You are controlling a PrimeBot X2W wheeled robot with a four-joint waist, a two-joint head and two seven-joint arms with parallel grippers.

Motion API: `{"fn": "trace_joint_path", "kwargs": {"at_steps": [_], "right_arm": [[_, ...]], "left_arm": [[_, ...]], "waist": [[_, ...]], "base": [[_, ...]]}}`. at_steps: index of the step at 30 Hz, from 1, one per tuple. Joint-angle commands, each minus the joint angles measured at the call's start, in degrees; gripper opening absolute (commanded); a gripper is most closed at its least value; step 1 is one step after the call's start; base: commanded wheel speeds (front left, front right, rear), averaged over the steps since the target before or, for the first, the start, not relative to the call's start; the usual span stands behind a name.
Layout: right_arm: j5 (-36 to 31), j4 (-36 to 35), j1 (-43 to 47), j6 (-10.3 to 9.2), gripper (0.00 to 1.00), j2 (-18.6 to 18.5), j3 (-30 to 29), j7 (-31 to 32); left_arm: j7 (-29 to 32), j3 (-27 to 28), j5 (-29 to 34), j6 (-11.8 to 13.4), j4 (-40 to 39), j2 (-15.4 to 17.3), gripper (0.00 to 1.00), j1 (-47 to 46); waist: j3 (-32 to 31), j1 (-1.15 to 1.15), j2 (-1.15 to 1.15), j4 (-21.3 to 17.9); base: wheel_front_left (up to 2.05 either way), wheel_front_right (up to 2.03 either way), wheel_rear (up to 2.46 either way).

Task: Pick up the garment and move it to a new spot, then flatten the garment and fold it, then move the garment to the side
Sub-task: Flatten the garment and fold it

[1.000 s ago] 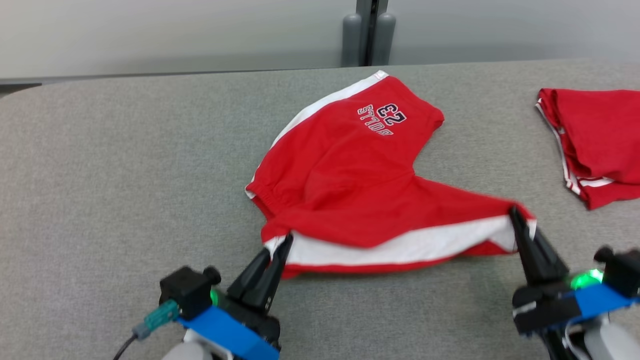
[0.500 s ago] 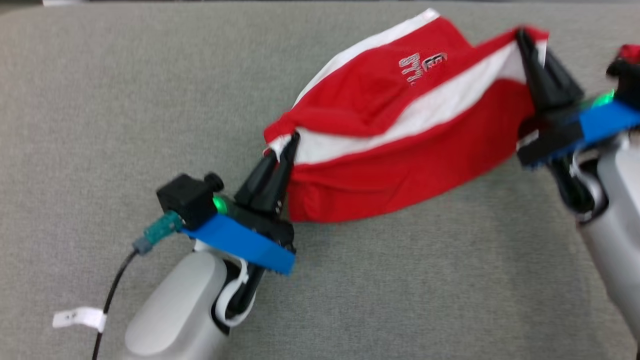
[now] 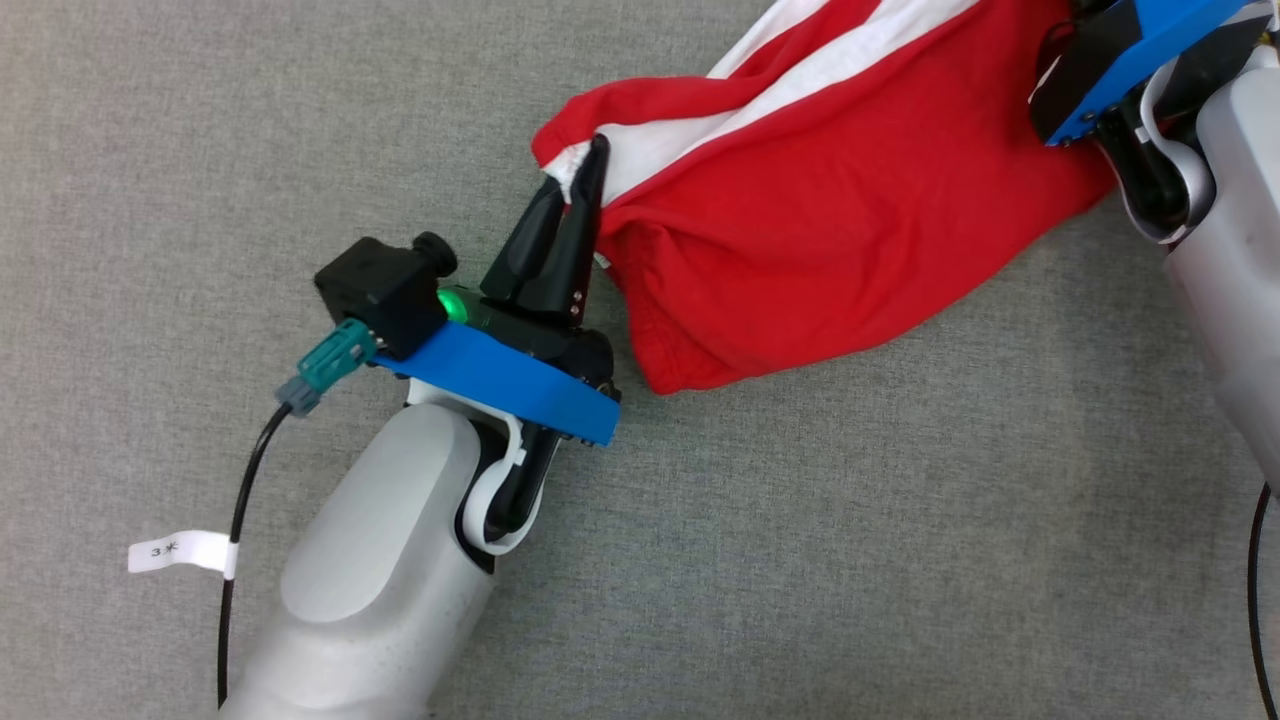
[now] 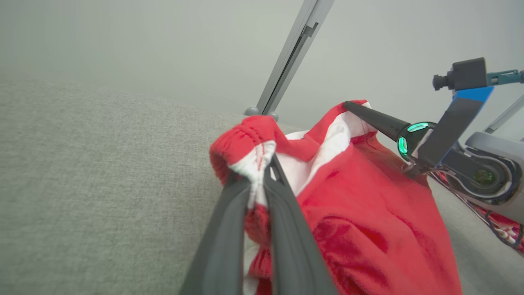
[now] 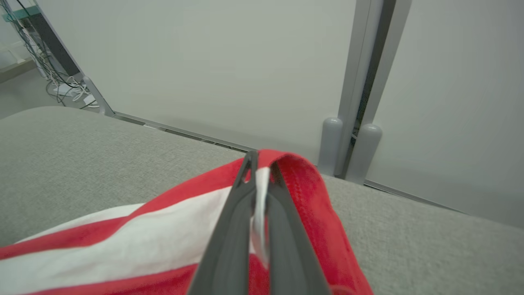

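Whereas the garment point(image 3: 850, 200) was held higher a second ago, left tool point(image 3: 597, 148) and right tool point(image 5: 260, 164), clenched on its edge, now lower it toward the bench.

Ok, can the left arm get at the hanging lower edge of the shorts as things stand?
Probably not yet: the left gripper is shut on a corner of the shorts. Nothing blocks that edge, but it would have to let go first.

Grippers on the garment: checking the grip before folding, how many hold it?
2. The left gripper pinches one white-trimmed corner of the red garment; the right gripper pinches another corner.
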Motion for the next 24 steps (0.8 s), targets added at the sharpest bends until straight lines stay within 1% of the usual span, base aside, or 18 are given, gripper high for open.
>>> {"fn": "trace_joint_path", "kwargs": {"at_steps": [1,2,3,4,5,6,8,11,15,17,18,21,22,23,24], "right_arm": [[0.02,2.54,-1.86,0.01,0.0,0.09,0.7,-0.65],[0.32,3.74,-2.46,0.01,0.0,0.47,1.08,-1.0],[0.5,4.83,-2.79,0.01,0.04,0.81,1.54,-1.3],[0.54,5.83,-2.95,0.01,0.49,1.07,2.14,-1.69],[0.63,6.89,-3.12,0.01,1.0,1.16,2.73,-1.79],[0.93,7.59,-3.31,0.01,1.0,1.29,3.18,-2.18],[1.52,8.3,-3.33,0.01,1.0,1.3,4.06,-3.02],[2.12,9.12,-1.75,0.01,1.0,0.18,5.84,-3.79],[3.32,9.34,0.56,0.01,1.0,-1.84,7.89,-4.64],[3.39,9.52,1.02,0.01,1.0,-2.43,8.46,-4.73],[4.05,9.84,2.12,0.01,1.0,-3.18,9.39,-4.86],[4.8,10.74,3.31,0.01,1.0,-4.37,10.61,-4.22],[4.8,10.74,3.31,0.01,1.0,-4.37,10.61,-4.22],[5.49,11.47,4.26,0.01,1.0,-4.77,11.15,-3.55],[5.88,11.88,4.67,0.01,1.0,-4.88,11.49,-3.07]], "left_arm": [[-0.13,-0.77,0.43,-0.07,0.71,-0.1,0.0,-1.53],[-0.13,-0.97,0.46,-0.07,1.03,-0.18,0.0,-1.8],[-0.13,-0.94,0.31,-0.07,1.41,-0.29,0.0,-1.97],[-0.13,-0.98,0.18,-0.07,1.71,-0.41,0.04,-1.97],[-0.14,-0.95,0.41,-0.07,2.01,-0.49,0.43,-1.96],[-0.13,-0.84,0.73,-0.07,2.39,-0.54,1.0,-1.89],[-0.14,-0.25,1.39,-0.07,2.76,-0.73,1.0,-1.27],[-0.14,1.14,2.88,-0.07,2.19,-0.94,1.0,0.71],[-0.14,4.66,8.54,0.1,-0.45,-0.61,1.0,4.47],[-0.13,5.35,9.54,0.1,-0.97,-0.67,1.0,6.07],[-0.14,7.26,11.48,0.08,-2.61,-0.67,1.0,8.25],[-0.14,10.6,14.13,0.27,-5.45,-0.51,1.0,11.26],[-0.14,10.6,14.13,0.27,-5.45,-0.51,1.0,11.26],[-0.13,13.42,15.37,0.45,-7.49,-0.74,1.0,13.24],[-0.13,15.1,15.88,0.48,-8.6,-0.93,1.0,13.94]], "waist": [[0.47,-0.02,0.0,0.35],[0.5,-0.02,0.0,0.31],[0.49,-0.02,0.0,0.24],[0.42,-0.02,0.0,0.11],[0.3,-0.02,0.0,0.0],[0.06,-0.02,0.0,-0.14],[-0.55,-0.02,0.0,-0.35],[-1.95,-0.02,0.0,-0.54],[-3.92,-0.02,0.0,-0.64],[-4.4,-0.02,0.0,-0.64],[-5.18,-0.02,0.0,-0.57],[-6.06,-0.02,0.0,-0.23],[-6.06,-0.02,0.0,-0.23],[-6.52,-0.02,0.0,0.18],[-6.67,-0.02,0.0,0.4]], "base": [[0.0,0.0,0.0],[0.0,0.0,0.0],[0.0,0.0,0.0],[0.0,0.0,0.0],[0.0,0.0,0.0],[0.0,0.0,0.0],[0.0,0.0,0.0],[0.0,0.0,0.0],[0.0,0.0,0.0],[0.0,0.0,0.0],[0.0,0.0,0.0],[0.0,0.0,0.0],[0.0,0.0,0.0],[0.0,0.0,0.0],[0.0,0.0,0.0]]}}
